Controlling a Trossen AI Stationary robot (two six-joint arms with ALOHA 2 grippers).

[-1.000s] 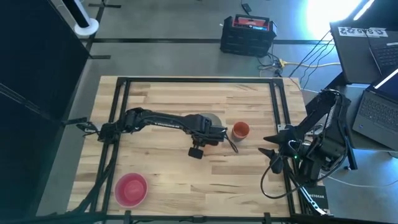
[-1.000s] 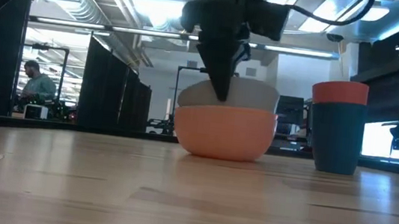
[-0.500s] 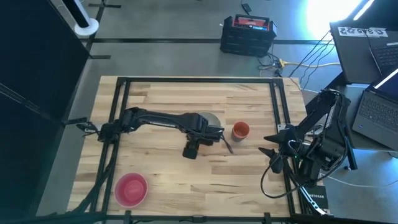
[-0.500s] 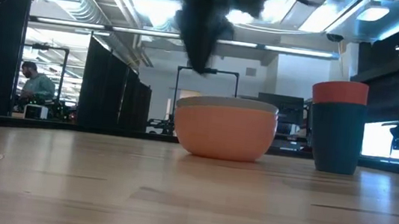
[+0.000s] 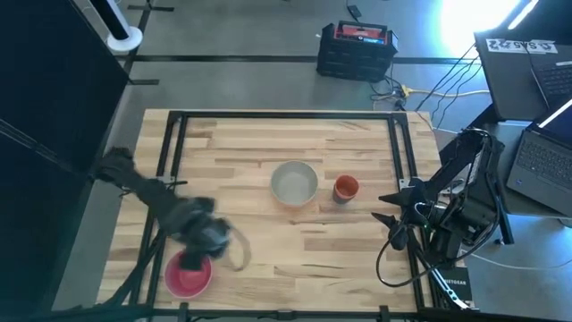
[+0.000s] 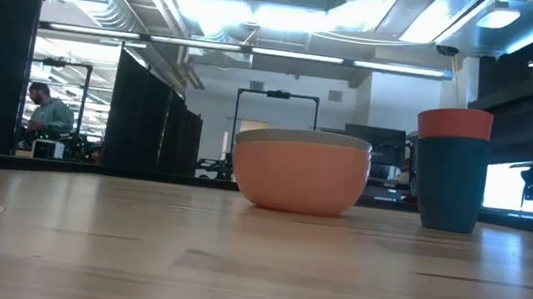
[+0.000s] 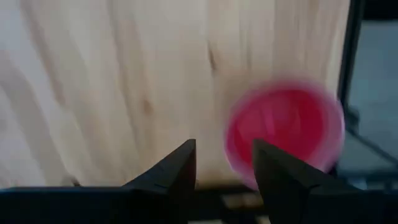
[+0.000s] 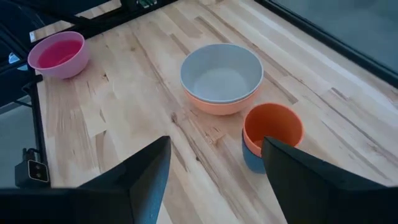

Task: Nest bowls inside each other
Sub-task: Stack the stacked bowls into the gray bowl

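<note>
A grey-white bowl (image 5: pixel 294 182) sits nested in an orange bowl (image 6: pixel 298 178) at the table's middle, both upright. Right of them a small orange-red cup (image 8: pixel 272 127) stands inside a dark blue one (image 6: pixel 446 195). A pink bowl (image 5: pixel 188 273) with a redder inside rests on its base near the front left corner. My left gripper (image 7: pixel 224 152) hovers open above the table beside the pink bowl (image 7: pixel 283 134), pointing down and blurred by motion. Over the right edge my right gripper (image 8: pixel 214 146) waits open.
A black frame rail (image 5: pixel 170 161) runs round the tabletop. Bare wood lies between the pink bowl and the middle stack. Laptops (image 5: pixel 541 152) and cables sit past the right edge. A person (image 6: pixel 45 109) stands far off in the room behind.
My left gripper has let go of the grey-white bowl, which has dropped from tilted to level inside the orange bowl. The gripper then rose and swung fast toward the table's near left corner, ending over the pink bowl.
</note>
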